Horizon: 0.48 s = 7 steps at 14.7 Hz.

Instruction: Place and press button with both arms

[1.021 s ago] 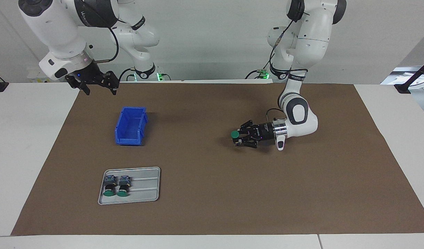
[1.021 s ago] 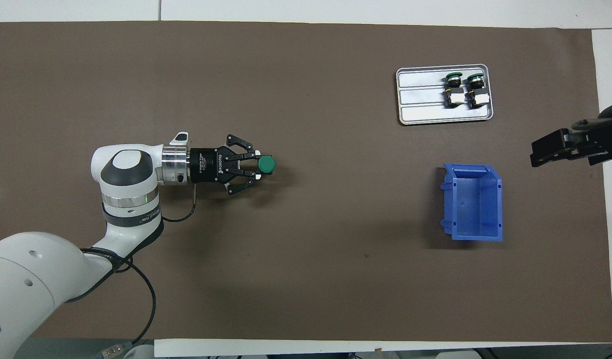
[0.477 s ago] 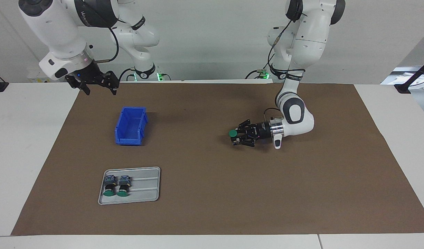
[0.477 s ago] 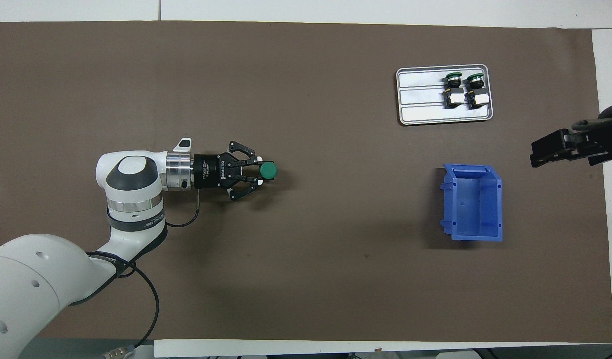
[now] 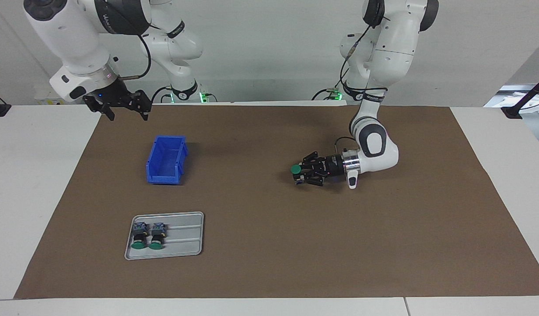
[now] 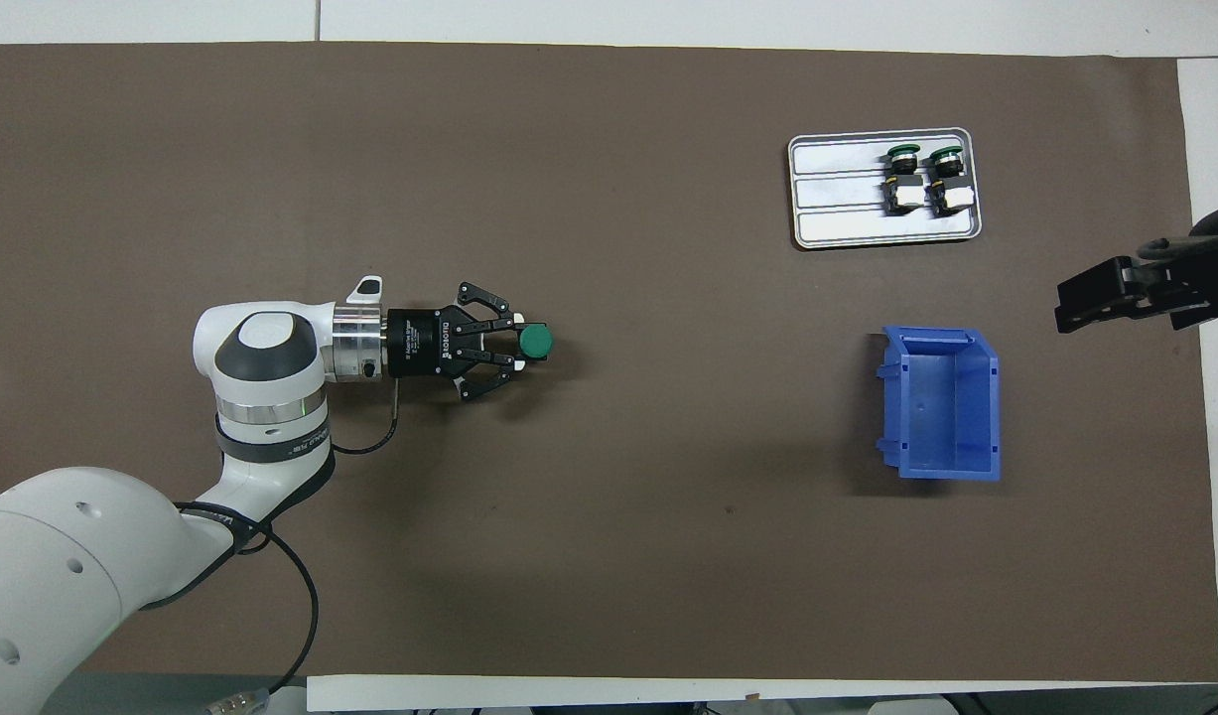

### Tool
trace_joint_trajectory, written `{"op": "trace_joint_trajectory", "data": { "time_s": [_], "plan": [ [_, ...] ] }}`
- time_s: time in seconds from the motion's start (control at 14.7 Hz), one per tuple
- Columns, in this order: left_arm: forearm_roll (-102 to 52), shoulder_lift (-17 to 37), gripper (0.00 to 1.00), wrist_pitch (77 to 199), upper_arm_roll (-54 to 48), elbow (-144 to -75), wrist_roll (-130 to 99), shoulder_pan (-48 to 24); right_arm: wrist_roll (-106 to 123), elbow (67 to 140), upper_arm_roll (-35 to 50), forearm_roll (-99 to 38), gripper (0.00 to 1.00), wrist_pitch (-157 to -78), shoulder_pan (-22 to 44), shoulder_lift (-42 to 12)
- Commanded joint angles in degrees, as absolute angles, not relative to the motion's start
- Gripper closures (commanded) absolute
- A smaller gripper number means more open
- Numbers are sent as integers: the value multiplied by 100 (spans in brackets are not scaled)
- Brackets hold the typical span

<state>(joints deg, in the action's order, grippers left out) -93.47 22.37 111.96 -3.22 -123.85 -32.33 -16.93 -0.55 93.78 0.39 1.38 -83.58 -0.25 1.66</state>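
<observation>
Blue bin (image 5: pixel 166 159) nearer robots than grey tray (image 5: pixel 186 237); brown mat (image 5: pixel 269 245).

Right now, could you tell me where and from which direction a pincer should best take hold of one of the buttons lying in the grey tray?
Grip the black cylindrical body of a button, between green cap and block base, coming straight down. Both lie on their sides, close together in the tray, so fingers should straddle the body across its axis.

Robotics lab: two bench-mounted arms (image 5: pixel 374 87)
</observation>
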Motion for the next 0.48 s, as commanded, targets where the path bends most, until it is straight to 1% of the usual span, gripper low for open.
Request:
{"op": "trace_joint_trajectory", "data": {
  "time_s": [0.0,0.41],
  "plan": [
    [-9501,2171,64,11364,-281,-12489,-3111,-1837,53,9510,70,105,2,-8367,-79,290],
    [-9501,2162,59,11364,-281,-12481,-3120,-1837,53,9510,70,105,2,-8367,-79,290]
  ]
}}
